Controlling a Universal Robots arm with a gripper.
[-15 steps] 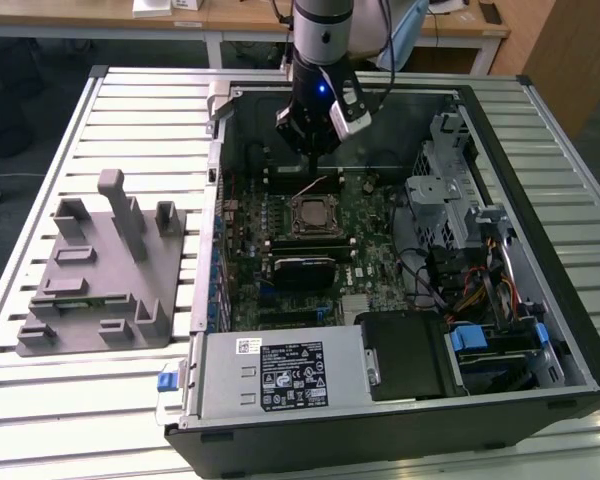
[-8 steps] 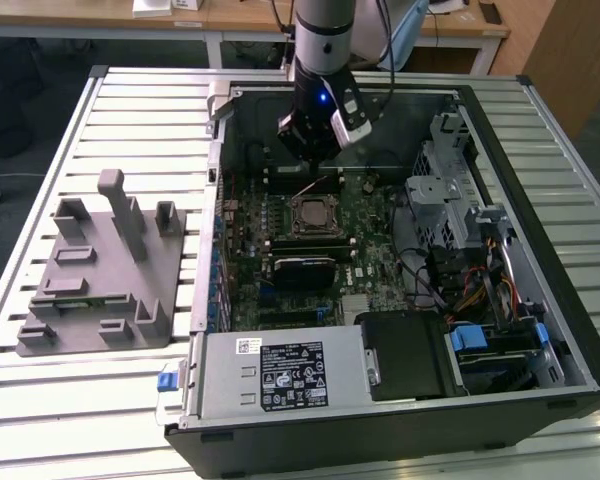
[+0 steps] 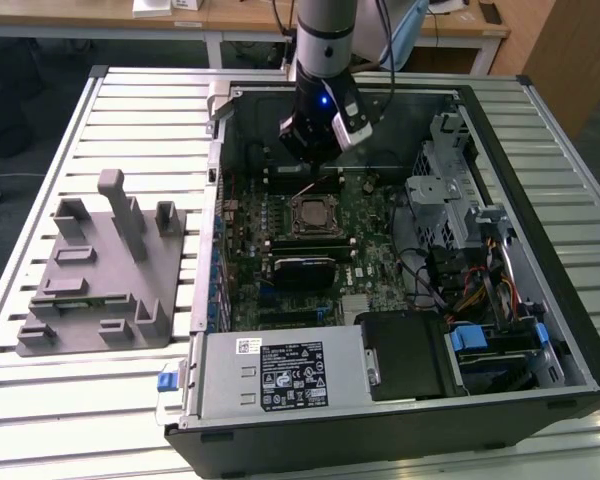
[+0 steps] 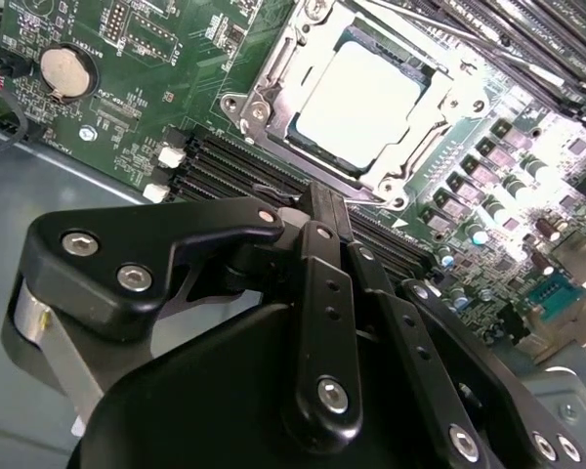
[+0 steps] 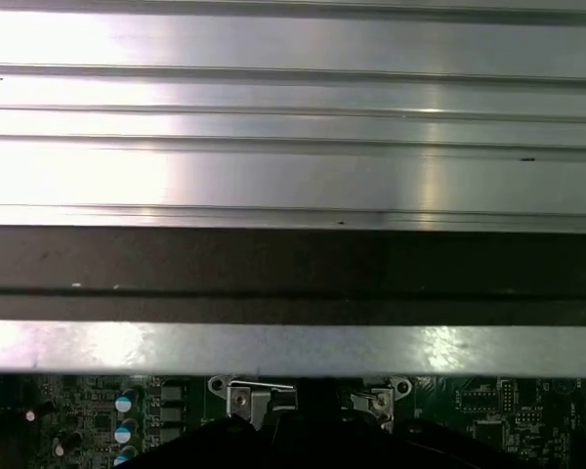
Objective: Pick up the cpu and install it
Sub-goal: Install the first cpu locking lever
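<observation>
The cpu (image 4: 356,98) is sitting flat in its metal socket (image 4: 264,93) on the green board (image 4: 156,59), in the upper middle of the second wrist view. It looks put in place already, with its shiny top facing up. The claw (image 4: 317,210) is hanging just beside the socket, over the dark slots. Its fingers are looking pressed together and holding nothing. In the exterior view the arm (image 3: 320,60) is reaching down into the open computer case (image 3: 540,300) near the top middle.
</observation>
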